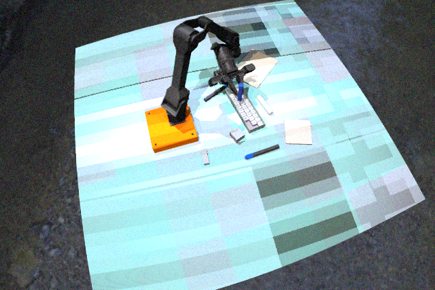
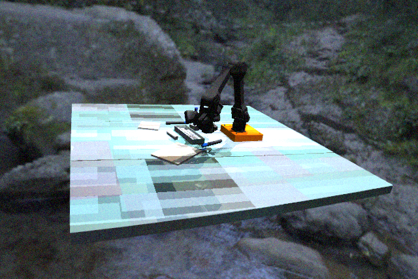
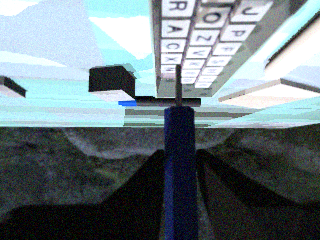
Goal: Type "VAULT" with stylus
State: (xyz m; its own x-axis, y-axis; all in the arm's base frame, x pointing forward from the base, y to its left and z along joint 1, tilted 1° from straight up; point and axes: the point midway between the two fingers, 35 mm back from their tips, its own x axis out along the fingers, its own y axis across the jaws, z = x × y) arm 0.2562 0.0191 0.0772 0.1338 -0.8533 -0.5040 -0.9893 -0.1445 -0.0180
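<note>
My gripper (image 1: pixel 240 85) (image 3: pixel 179 156) is shut on the blue stylus (image 1: pixel 240 94) (image 3: pixel 179 135). The stylus's thin grey tip points at the keyboard (image 1: pixel 255 128) (image 2: pixel 189 136) (image 3: pixel 176 30). In the wrist view the tip overlaps the far end of the left key row, near the X and N keys, beside the middle row. I cannot tell whether it touches a key. R, A, C and X show in the left row, O, Z, V and K in the middle row, J, P and F in the right row. The far keys are blurred, and I cannot make out every letter.
A blue-capped marker (image 1: pixel 263 151) (image 3: pixel 170 101) and a grey block (image 1: pixel 236 134) (image 3: pixel 111 80) lie beyond the keyboard's near end. Another dark pen (image 1: pixel 215 93) (image 2: pixel 213 142) lies beside it. A pale stick (image 1: pixel 264 104), a square pad (image 1: pixel 298 132) and a larger pad (image 1: pixel 263 69) (image 2: pixel 175 154) are nearby.
</note>
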